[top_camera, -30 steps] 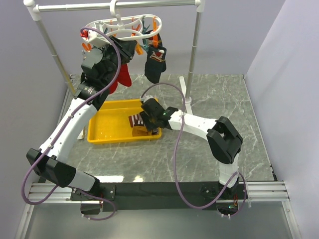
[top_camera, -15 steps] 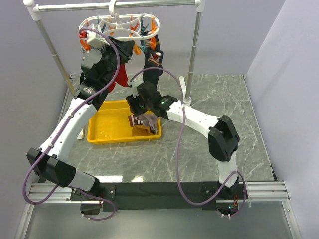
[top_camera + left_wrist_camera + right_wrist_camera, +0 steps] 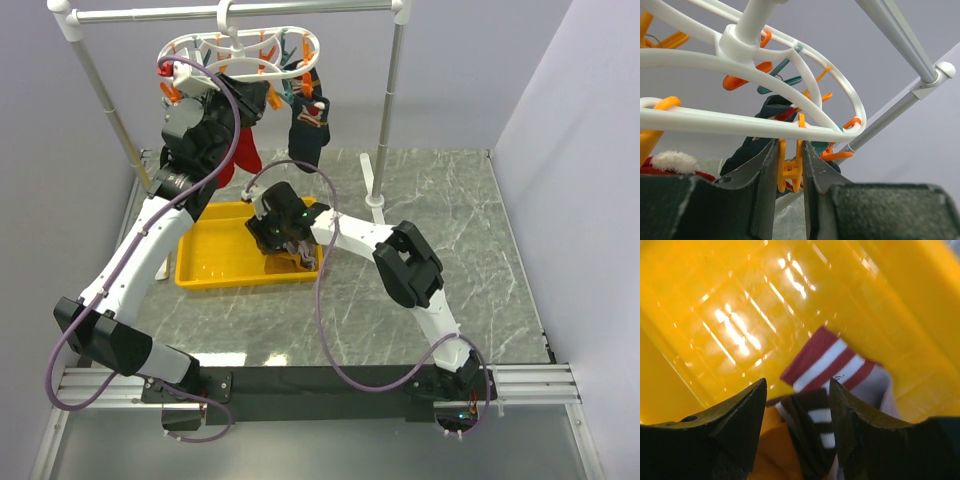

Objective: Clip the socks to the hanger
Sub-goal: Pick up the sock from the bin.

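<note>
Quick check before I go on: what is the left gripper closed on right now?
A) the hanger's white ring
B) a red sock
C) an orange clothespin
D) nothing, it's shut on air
C: in the left wrist view, the left gripper has its fingers pressed against both sides of an orange clothespin dangling from the hanger.
</note>
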You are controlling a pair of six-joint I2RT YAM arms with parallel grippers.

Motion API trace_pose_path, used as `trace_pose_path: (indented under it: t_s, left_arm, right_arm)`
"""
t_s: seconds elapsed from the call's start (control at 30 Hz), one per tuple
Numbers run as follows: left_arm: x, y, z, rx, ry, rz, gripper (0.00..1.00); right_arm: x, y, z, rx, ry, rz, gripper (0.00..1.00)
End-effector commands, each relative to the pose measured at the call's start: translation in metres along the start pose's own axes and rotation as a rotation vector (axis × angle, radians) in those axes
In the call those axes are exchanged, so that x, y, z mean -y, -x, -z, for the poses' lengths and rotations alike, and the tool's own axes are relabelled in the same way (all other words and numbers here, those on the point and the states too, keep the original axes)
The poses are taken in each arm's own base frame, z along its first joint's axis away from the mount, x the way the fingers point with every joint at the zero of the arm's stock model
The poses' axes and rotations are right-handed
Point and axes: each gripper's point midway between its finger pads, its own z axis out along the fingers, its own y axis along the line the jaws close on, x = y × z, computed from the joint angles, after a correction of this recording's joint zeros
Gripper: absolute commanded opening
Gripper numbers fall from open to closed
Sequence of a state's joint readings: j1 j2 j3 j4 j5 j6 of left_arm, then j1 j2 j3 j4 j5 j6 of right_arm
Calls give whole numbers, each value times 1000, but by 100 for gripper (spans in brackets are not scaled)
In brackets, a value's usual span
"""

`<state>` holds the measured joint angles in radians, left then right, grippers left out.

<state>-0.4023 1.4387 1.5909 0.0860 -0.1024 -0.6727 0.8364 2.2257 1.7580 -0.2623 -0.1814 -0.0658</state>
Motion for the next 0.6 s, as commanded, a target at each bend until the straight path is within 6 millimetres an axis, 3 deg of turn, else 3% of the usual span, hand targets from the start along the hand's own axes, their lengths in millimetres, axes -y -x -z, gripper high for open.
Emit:
trace_pose_path:
  t_s: [0.0, 0.17, 0.3, 0.57]
  left_arm:
    - [16, 29, 10, 77, -42, 5, 27]
    - [15, 28, 10, 72, -41, 3, 27]
    - [15, 29, 10, 75, -39, 0, 27]
    - [15, 30, 10, 80, -40, -5, 27]
  right_arm:
    - [12, 55, 9, 143, 21, 21, 60]
    - [16, 67, 8, 175, 28, 48, 63]
    - [19, 55, -8, 123, 42, 53, 64]
    - [36, 39, -13, 75, 81, 5, 66]
